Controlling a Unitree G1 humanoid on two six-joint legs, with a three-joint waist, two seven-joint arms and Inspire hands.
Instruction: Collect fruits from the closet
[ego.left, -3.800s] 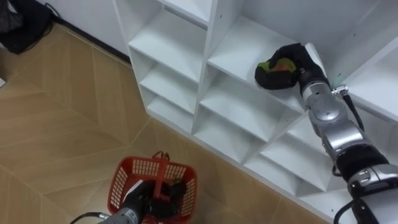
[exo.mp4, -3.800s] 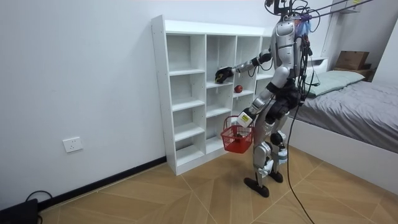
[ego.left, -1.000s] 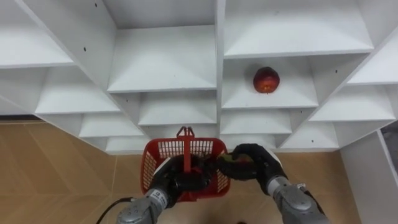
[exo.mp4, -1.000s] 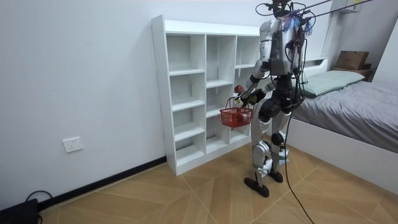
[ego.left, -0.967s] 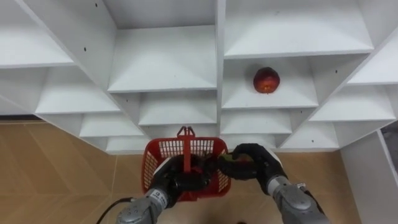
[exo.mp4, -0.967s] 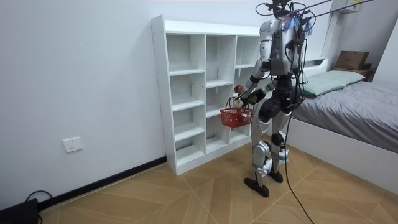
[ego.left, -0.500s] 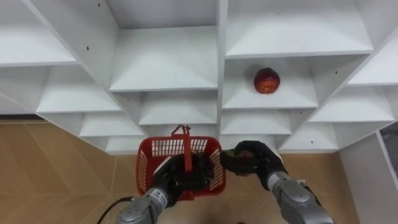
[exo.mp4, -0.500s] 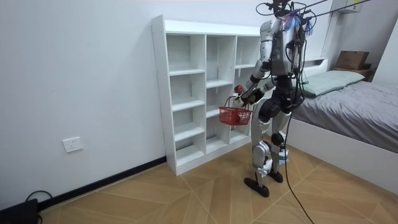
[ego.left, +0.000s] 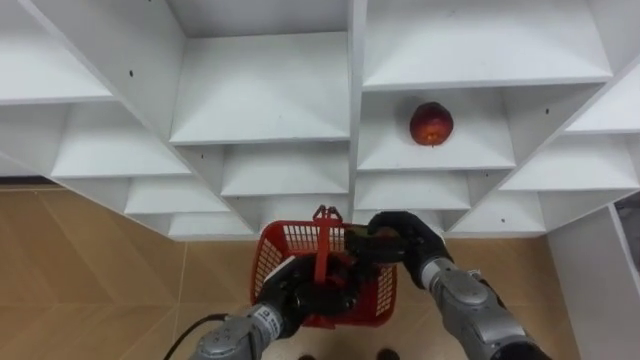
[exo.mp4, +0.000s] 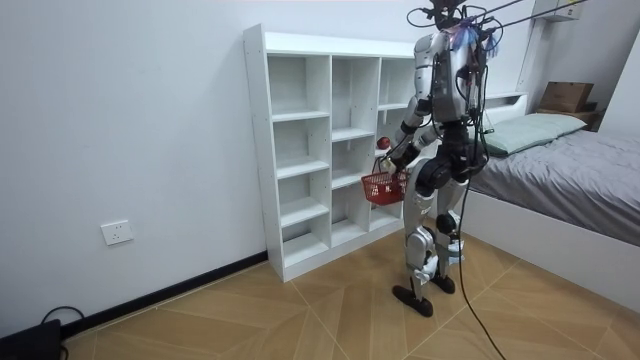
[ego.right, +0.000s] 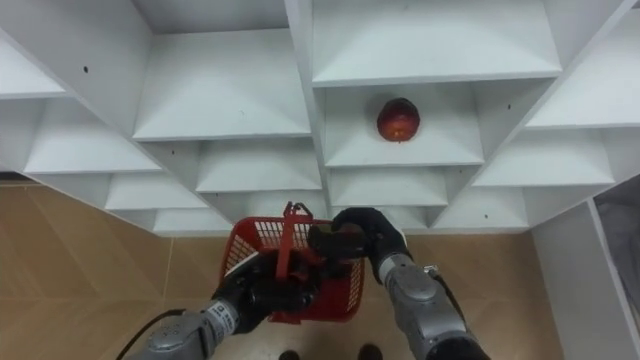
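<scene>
Red fruit (ego.left: 431, 123) sits on a closet shelf (ego.left: 470, 156) at 1 o'clock, back from its front edge. The right robot hand (ego.left: 402, 241) is curled round a second fruit (ego.left: 364, 238) above the basket's (ego.left: 275, 258) 2 o'clock rim. The left robot hand (ego.left: 300, 297) grips the basket; open floor (ego.left: 90, 265) lies at 9 o'clock.

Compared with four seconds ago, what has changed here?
The right hand, which gripped a fruit in the white shelf, has come down over the red basket. The left hand still holds that basket; the red apple stays on its shelf.
</scene>
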